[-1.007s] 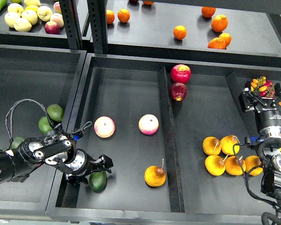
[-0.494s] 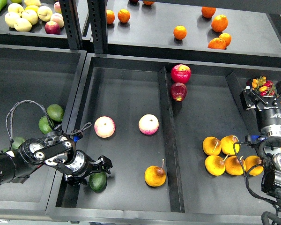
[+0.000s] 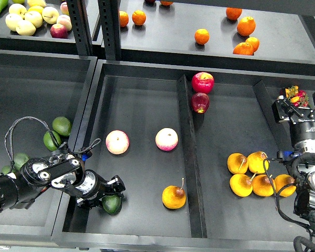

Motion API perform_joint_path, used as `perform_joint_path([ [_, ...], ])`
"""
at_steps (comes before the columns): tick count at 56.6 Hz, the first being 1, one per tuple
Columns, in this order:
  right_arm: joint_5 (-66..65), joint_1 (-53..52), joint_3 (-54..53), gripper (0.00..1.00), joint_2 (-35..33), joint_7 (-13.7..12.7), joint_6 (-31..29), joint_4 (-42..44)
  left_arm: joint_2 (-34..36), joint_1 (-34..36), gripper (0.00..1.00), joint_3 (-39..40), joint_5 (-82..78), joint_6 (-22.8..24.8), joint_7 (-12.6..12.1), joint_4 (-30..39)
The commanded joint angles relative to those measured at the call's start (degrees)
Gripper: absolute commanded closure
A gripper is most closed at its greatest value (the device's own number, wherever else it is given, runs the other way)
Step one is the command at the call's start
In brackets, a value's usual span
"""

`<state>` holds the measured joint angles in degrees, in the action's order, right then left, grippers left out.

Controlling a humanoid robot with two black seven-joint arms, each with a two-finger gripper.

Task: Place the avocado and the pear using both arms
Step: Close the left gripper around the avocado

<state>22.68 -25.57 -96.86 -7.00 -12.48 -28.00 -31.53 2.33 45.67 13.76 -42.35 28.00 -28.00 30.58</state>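
The dark green avocado (image 3: 113, 205) lies low at the front left corner of the black tray (image 3: 142, 94). My left gripper (image 3: 113, 191) sits right over it, fingers at its top; their spread is too dark to read. The yellow-orange pear (image 3: 174, 197) with a brown blotch and stem rests on the tray floor to the avocado's right, free of both grippers. My right gripper (image 3: 299, 103) is far right, raised, open and empty, well away from the pear.
Two pink-and-cream apples (image 3: 117, 142) lie in the same compartment. A divider (image 3: 189, 157) separates it from two red apples (image 3: 202, 82) and several pears (image 3: 251, 173). Lighter avocados (image 3: 56, 131) lie in the left bin. Oranges (image 3: 201, 35) sit on the shelf.
My left arm has sunk and drawn slightly left; the avocado has shifted a little to the right on the tray floor. The right gripper has shifted slightly right. The pear has not moved.
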Motion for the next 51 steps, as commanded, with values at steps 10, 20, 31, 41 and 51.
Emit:
perform_joint_path([
  [10, 0.0, 0.88, 0.09, 0.0, 0.14, 0.0, 0.0, 0.06, -1.36, -0.84, 0.52, 2.77, 0.17, 0.0, 0.0, -1.84],
  [20, 0.0, 1.23, 0.0, 0.0, 0.14, 0.0, 0.0, 0.06, -1.37, 0.39, 0.54, 2.77, 0.25, 0.0, 0.0, -1.84],
  [31, 0.0, 1.23, 0.0, 0.0, 0.32, 0.0, 0.0, 0.06, -1.28, 2.23, 0.56, 2.77, 0.43, 0.0, 0.0, -1.66],
  [41, 0.0, 1.32, 0.09, 0.0, 0.41, 0.0, 0.0, 0.06, -0.23, 6.27, 0.57, 2.77, 3.85, 0.0, 0.0, -2.19],
  [51, 0.17, 1.32, 0.09, 0.0, 0.23, -0.09, 0.0, 0.06, 6.71, 9.7, 0.57, 2.85, 7.2, 0.0, 0.0, -2.63],
])
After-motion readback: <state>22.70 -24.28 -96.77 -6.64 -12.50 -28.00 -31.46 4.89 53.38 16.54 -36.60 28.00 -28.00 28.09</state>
